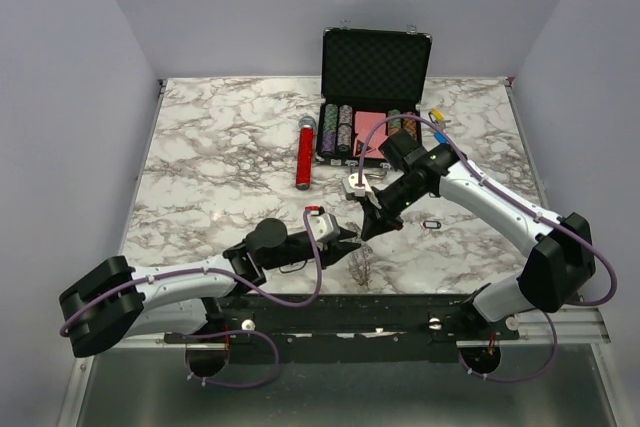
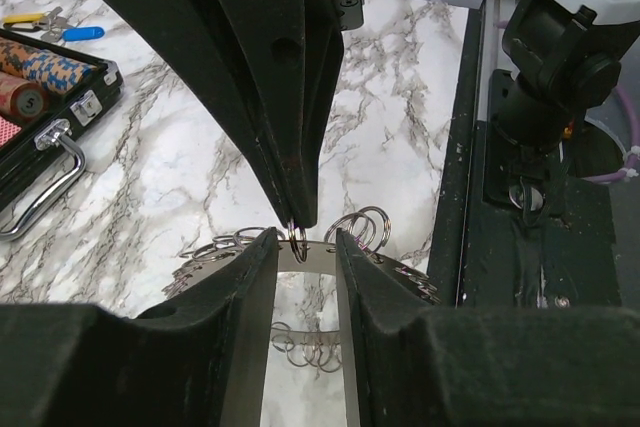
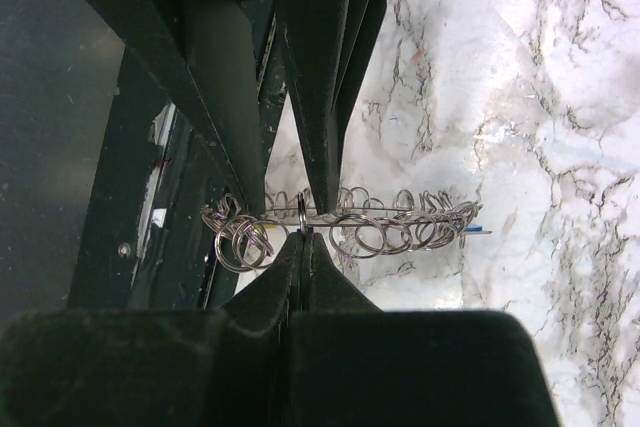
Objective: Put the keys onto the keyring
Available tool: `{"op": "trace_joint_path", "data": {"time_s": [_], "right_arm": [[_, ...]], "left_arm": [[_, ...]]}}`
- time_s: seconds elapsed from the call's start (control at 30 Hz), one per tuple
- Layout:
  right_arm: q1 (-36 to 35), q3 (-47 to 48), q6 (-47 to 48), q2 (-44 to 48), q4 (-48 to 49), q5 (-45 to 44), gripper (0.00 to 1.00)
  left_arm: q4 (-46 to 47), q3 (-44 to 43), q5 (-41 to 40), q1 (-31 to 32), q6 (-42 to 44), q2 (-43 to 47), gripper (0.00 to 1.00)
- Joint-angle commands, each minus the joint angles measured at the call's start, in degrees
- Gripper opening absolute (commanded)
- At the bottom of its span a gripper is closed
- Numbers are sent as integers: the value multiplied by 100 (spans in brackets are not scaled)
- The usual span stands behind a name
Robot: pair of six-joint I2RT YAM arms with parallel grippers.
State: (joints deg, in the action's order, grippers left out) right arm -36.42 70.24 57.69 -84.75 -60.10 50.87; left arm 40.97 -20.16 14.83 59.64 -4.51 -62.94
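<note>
Right gripper [image 3: 300, 239] pinching keyring [image 3: 400, 220], left gripper [image 2: 305, 244] astride it, grip unclear, at near edge of table [image 1: 200, 157]

Marbled surface [image 1: 220, 152]; open black poker-chip case [image 1: 375, 62] at far edge; red cylinder [image 1: 304, 159] left of it; yellow- and blue-tagged keys [image 1: 437, 119] at its right; dark oblong tag [image 1: 433, 223] nearer.

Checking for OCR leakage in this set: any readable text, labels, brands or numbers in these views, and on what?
None readable in any view.
Poker chips in the black case: markings too small to read.
Blue tag and yellow tag: no lettering can be made out.
Red cylinder, keyring: no lettering visible.
</note>
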Motion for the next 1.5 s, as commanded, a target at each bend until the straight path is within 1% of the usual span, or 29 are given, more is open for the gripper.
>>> {"op": "trace_joint_path", "data": {"time_s": [0.0, 0.03, 0.17, 0.23, 0.53, 0.6, 0.63, 0.7, 0.83, 0.87, 1.0, 1.03, 1.13, 1.17, 1.23, 1.37, 1.47], "right_arm": [[-31, 175, 40, 2, -99, 265, 1], [-31, 175, 32, 2, -108, 265, 1], [-31, 183, 40, 2, -108, 274, 1], [-31, 175, 49, 2, -116, 283, 1], [-31, 157, 67, 11, -125, 309, 1], [-31, 157, 84, 11, -125, 318, 1], [-23, 157, 76, 11, -125, 309, 1], [-31, 157, 76, 29, -134, 327, 1], [-23, 131, 49, 55, -108, 327, 3], [-31, 113, 14, 64, -82, 336, 7], [91, 69, -170, 204, -2, 537, 35], [205, 52, -162, 257, -2, 668, 43], [504, -53, -118, 467, 24, 1116, 57], [557, -115, -83, 529, 50, 1283, 59], [584, -299, 40, 626, 164, 1565, 61], [584, -572, 145, 565, 411, 2189, 61], [584, -441, 418, 337, 192, 2471, 59]], "left_arm": [[201, -172, 134, 4, -14, -87, 34], [192, -172, 143, 4, -14, -105, 31], [166, -207, 117, 4, 3, -166, 30], [166, -216, 90, 4, -6, -192, 24], [245, -225, 46, 4, -14, -245, 23], [245, -234, 38, 4, -6, -254, 12], [236, -242, 38, 4, -6, -254, 10], [201, -234, 38, 4, 12, -254, 0], [218, -120, 3, 4, 3, -193, 0], [279, -59, -6, 4, -23, -149, 0], [718, 371, -208, 4, -198, 167, 0], [919, 564, -209, 4, -260, 272, 0], [1885, 1127, -165, 4, -409, 632, 0], [2236, 1320, -191, 4, -453, 712, 0], [2651, 1549, -191, 4, -541, 853, 0], [2916, 1647, -16, 4, -664, 950, 0], [3319, 1656, 108, 4, -805, 801, 0]]}}
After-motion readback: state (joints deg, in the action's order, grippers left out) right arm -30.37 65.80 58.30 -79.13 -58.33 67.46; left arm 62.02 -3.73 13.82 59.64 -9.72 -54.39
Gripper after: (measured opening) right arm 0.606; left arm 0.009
